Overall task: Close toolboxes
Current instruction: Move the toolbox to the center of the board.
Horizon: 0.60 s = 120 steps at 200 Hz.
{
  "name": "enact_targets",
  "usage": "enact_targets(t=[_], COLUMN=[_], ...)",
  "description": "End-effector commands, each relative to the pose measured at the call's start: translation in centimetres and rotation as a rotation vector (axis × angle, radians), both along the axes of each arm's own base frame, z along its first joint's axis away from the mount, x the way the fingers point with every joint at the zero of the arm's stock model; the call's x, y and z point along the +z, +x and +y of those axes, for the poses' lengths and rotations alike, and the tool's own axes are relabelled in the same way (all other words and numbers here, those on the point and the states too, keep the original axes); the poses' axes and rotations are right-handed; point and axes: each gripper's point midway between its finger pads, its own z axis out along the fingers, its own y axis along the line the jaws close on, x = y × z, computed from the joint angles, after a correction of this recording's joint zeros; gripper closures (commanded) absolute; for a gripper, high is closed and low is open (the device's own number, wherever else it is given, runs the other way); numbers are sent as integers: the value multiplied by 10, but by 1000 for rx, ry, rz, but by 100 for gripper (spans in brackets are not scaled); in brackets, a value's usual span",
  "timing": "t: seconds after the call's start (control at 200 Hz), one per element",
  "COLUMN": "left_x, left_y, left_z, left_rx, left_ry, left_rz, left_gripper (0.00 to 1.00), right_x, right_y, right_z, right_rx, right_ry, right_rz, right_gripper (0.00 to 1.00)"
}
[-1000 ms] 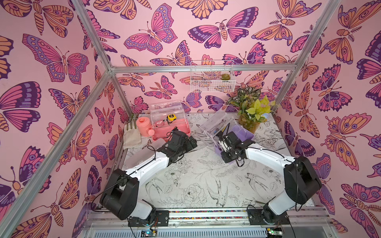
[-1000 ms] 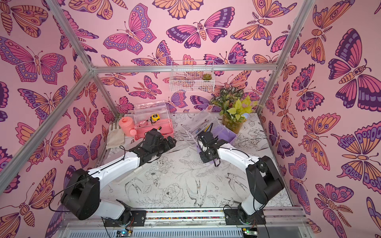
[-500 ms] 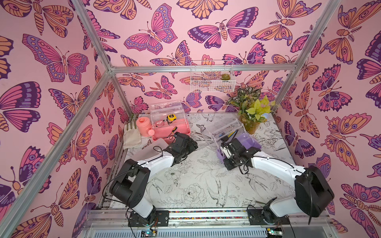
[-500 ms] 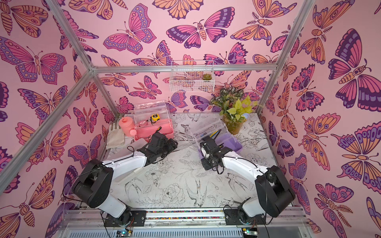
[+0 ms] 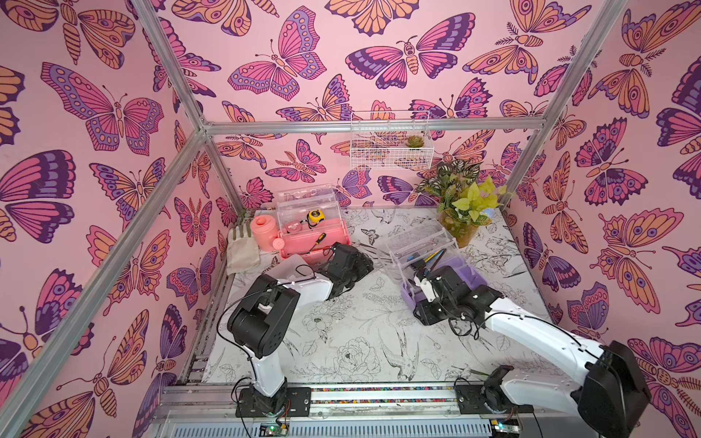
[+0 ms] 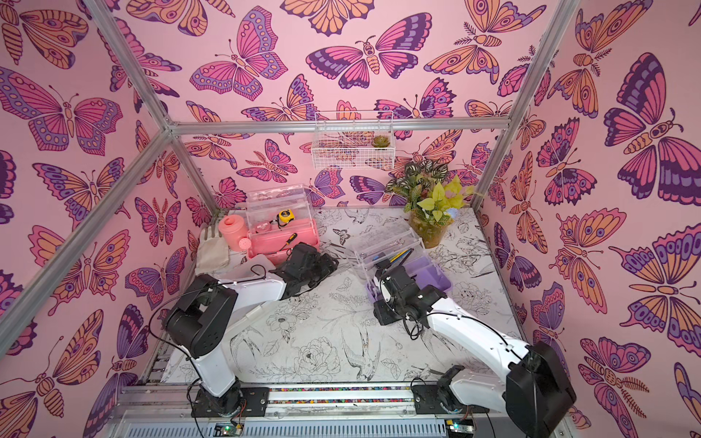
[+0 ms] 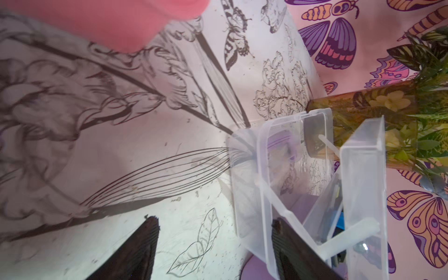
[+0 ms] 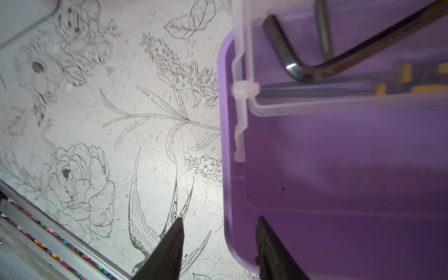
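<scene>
**Entry 1: purple rectangular plastic toolbox**, count: one. It is standing on the right of the flower-printed table. Its long axis is running roughly across the robot's front, with the right end turned slightly toward the back wall. Its clear hinged lid is tilting up and back, so the box is standing open.

**Claws:**
- The right gripper is hovering at the box's near left corner. Its jaws are partly apart and straddling the purple rim, one finger over the table and one over the base, clamping nothing.
- The lid is lying beyond and above this claw, toward the back wall. This is the nearer arm, so closing is probably going to mean bringing the lid forward and down toward it.
- The left gripper is pointing at the lid's left end with its jaws wide and empty. One finger is overlapping the clear plastic in the wrist view, and contact cannot be told.

**Entry 2: pink rectangular plastic toolbox**, count: one. It is sitting at the back left with its clear upright lid standing open.

**Entry 3: pale rounded-corner shape**, count: one. It is lying partly hidden under the left arm and is possibly a third toolbox. The state of its lid cannot be told.

**Sundries, one each:**
- pink round watering can
- yellow tape measure
- leafy potted plant
- white wire basket
- dark bent hex key
</scene>
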Motion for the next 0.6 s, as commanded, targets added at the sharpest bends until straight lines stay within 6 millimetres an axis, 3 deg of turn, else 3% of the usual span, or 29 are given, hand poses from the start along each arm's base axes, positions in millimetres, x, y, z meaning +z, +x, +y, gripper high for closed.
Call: enact_targets(t=[0.0,0.09,0.23,0.456,0.561,0.596], left_x=[8,8,4,-12,-23,-26], left_y=[13,22,33,43,45,47], left_z=[-16,-27,-45,-52,-53,-54], left_rx=[-54,-90,-142,-168,-178,-180], left_ry=[-13,-26,-40,1,26,35], left_rz=[-54,-63,-64,-38,-19,-16], left_gripper=[24,25,35,46,49,50], right_x=[30,41,51,59,57,56], right_y=[18,31,51,74,80,81], right_z=[-18,-36,-66,-99,-113,-118], right_rx=[-124,-207,-338,-505,-577,-604], right_ry=[49,86,154,355,442,461], right_rz=[-56,-89,-107,-114,-101,-99], right_gripper=[49,47,46,40,27,17])
